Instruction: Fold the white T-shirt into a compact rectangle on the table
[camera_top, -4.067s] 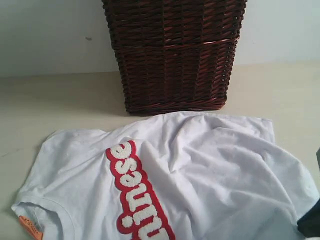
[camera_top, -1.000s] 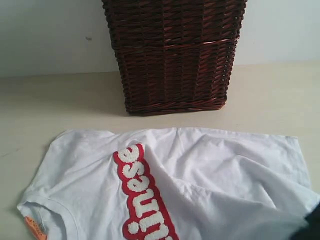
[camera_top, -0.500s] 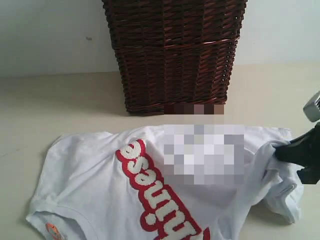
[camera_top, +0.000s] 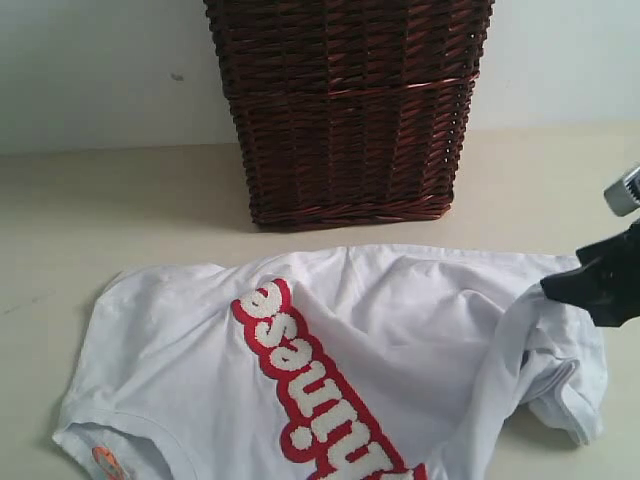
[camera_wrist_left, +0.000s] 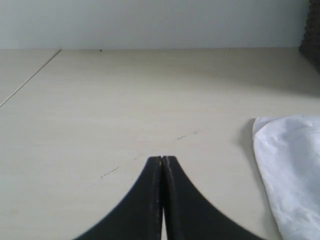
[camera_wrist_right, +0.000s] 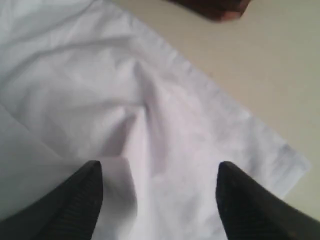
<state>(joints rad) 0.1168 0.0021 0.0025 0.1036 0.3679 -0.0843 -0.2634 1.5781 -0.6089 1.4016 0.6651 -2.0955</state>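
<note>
Soft even light, faint shadow left of the basket (camera_top: 345, 110), right wrist view blurry

The only words are on the white T-shirt (camera_top: 420, 320). Fat, fuzzy white letters (camera_top: 300, 375) with red edges run in a slanted line across its front. As the outside camera sees it, they lie well to the left of the right pincer (camera_top: 560, 287) and do not touch it. The letters are upside down from here. Turned round, the last ones look like "inese". The start of the word runs off the bottom of the picture, so the whole word cannot be read. A small orange tag (camera_top: 105, 463) sits at the shirt's far corner, even farther from the pincer. Its marks are too small to read.
</note>
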